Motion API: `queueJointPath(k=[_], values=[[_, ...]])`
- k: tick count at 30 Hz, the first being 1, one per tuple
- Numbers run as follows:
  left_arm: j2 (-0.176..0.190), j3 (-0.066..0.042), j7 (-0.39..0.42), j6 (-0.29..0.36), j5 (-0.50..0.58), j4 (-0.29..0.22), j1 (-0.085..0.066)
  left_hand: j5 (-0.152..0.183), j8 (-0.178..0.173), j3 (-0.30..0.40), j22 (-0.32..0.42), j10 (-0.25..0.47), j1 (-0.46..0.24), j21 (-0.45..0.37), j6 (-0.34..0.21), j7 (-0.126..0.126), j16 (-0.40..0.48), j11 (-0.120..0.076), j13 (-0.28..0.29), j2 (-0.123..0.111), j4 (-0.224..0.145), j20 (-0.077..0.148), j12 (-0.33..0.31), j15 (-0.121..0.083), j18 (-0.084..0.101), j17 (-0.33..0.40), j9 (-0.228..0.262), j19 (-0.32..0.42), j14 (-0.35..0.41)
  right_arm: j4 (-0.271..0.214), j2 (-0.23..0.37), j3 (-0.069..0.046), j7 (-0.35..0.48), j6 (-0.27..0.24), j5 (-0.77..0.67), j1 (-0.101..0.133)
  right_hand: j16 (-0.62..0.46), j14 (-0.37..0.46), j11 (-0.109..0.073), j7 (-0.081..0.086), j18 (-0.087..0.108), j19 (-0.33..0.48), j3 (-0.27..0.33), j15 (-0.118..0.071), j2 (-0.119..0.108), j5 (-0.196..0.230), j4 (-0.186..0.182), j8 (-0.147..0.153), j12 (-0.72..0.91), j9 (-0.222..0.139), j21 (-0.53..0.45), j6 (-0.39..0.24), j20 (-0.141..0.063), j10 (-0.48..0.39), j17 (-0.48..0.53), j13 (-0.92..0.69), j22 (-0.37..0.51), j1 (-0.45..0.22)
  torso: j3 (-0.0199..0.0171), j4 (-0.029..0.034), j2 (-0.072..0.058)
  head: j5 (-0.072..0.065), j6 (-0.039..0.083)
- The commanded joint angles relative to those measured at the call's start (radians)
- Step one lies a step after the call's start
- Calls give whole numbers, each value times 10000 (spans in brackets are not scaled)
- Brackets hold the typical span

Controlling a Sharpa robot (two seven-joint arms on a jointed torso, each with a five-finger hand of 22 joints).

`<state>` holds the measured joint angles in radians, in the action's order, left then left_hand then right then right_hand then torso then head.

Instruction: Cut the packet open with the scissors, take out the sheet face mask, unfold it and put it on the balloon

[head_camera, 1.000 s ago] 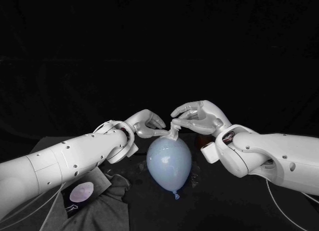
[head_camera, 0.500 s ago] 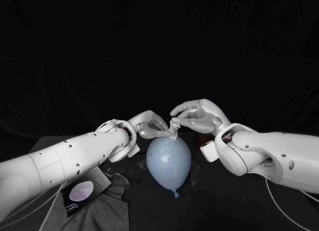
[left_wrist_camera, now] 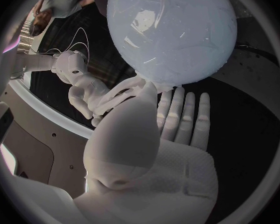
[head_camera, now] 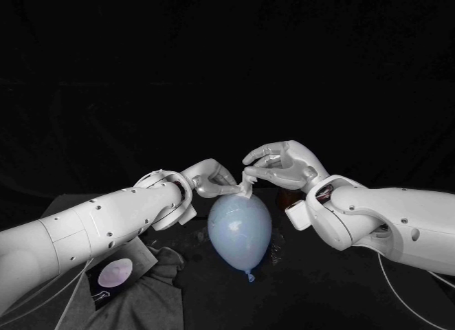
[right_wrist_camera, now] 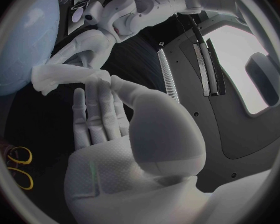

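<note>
A pale blue balloon [head_camera: 240, 230] lies on the black table [head_camera: 337, 289], its knot toward me. Just above its far end hangs the folded white sheet mask [head_camera: 248, 184], a narrow crumpled strip. My left hand [head_camera: 213, 178] pinches it from one side and my right hand [head_camera: 283, 165] pinches its top from the other. The right wrist view shows the mask [right_wrist_camera: 65, 74] at my right hand's fingertips [right_wrist_camera: 97, 87], with the left hand [right_wrist_camera: 105, 22] and the balloon [right_wrist_camera: 18, 45] beyond. In the left wrist view the balloon [left_wrist_camera: 171, 32] looms over my left hand [left_wrist_camera: 149, 149].
The dark packet [head_camera: 113, 276] with a round pale picture lies at the near left on a grey cloth [head_camera: 153, 295]. Yellow-handled scissors [right_wrist_camera: 18, 170] stand in a brown cup under my right hand.
My left hand's fingertips have moved in a little toward the right. The right hand and the balloon have hardly moved.
</note>
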<state>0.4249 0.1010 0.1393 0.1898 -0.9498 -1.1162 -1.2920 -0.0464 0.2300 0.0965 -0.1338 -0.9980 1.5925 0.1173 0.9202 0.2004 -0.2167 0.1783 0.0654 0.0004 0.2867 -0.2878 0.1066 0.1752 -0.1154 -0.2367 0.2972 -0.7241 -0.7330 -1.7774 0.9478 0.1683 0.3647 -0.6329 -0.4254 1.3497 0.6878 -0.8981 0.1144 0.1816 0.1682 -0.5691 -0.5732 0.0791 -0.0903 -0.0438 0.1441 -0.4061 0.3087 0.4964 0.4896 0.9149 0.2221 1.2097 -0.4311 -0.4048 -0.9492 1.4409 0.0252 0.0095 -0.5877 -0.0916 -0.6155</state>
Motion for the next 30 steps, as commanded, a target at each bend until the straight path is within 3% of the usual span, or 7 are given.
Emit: queueJointPath(k=[1,5,8,15,19,26,30], values=[[-20,-17,-49,-73,143,-1,-3,-14,-45,197,31,-119,87,-75,98,-26,24,-29,-7,148,-12,-8,-65,-5,-69,20,-29,-70,-132,-17,11,-4,144,-9,-18,-2,35,-5,-94,-25,120,53,-627,-44,200,-48,676,-67,31,13,53,-76,-22,13,-3,0,-7,116,0,2,-2,-11,-8],[9,-20,89,214,316,-16,-3,-7,150,1025,66,-567,677,-52,487,-197,-183,-205,8,421,-143,9,31,-186,-184,-25,27,-274,-644,7,23,-4,144,-13,-17,-2,47,-7,-97,-28,123,54,-636,-49,204,-47,689,-77,41,14,62,-74,-24,18,-6,1,-28,115,0,6,1,-12,-13],[33,-25,233,440,434,-41,-3,-18,358,1810,90,-1037,865,-15,693,-322,-296,-343,-4,320,-113,18,62,-321,-330,-61,136,-480,-1080,33,29,-4,143,-14,-16,-2,47,-7,-97,-28,123,54,-636,-49,204,-47,689,-77,41,14,62,-74,-24,18,-6,1,-28,115,3,9,-2,-14,-20],[93,-55,668,1005,937,-115,-4,-16,800,4021,276,-1484,109,-148,605,-363,-59,-367,-12,-529,-72,-11,-337,-358,-458,28,484,-684,-1409,139,34,-4,126,-18,-16,-2,47,-7,-97,-28,123,54,-636,-49,204,-47,689,-77,41,14,62,-74,-24,18,-6,1,-28,115,4,12,1,-8,-17],[173,-106,942,1257,1200,-200,-5,-12,969,4638,337,-1565,-131,-201,555,-404,17,-372,-11,-734,-214,-11,-395,-359,-457,47,640,-711,-1482,215,41,-4,123,-34,-16,-2,47,-7,-97,-28,123,54,-636,-49,204,-47,689,-77,41,14,62,-74,-24,18,-6,1,-28,115,2,10,5,-9,-4],[494,-390,1471,1661,1690,-578,-45,-10,1170,5166,420,-1605,-381,-310,525,-439,98,-364,-10,-863,-394,-16,-409,-351,-402,63,853,-631,-1533,473,43,-5,126,-81,-20,-2,58,-6,-100,-31,125,56,-644,-52,205,-46,703,-85,51,15,71,-74,-27,21,-9,3,-48,114,-1,21,19,1,31],[811,-546,1623,1757,1986,-885,-254,-10,1320,5415,464,-1641,-518,-363,500,-414,132,-385,-8,-910,-506,-16,-410,-363,-373,67,1038,-594,-1578,725,43,-9,128,-113,-80,4,59,-6,-100,-31,126,56,-645,-52,205,-46,703,-85,51,15,71,-74,-27,22,-9,3,-49,114,-1,9,25,17,88]])
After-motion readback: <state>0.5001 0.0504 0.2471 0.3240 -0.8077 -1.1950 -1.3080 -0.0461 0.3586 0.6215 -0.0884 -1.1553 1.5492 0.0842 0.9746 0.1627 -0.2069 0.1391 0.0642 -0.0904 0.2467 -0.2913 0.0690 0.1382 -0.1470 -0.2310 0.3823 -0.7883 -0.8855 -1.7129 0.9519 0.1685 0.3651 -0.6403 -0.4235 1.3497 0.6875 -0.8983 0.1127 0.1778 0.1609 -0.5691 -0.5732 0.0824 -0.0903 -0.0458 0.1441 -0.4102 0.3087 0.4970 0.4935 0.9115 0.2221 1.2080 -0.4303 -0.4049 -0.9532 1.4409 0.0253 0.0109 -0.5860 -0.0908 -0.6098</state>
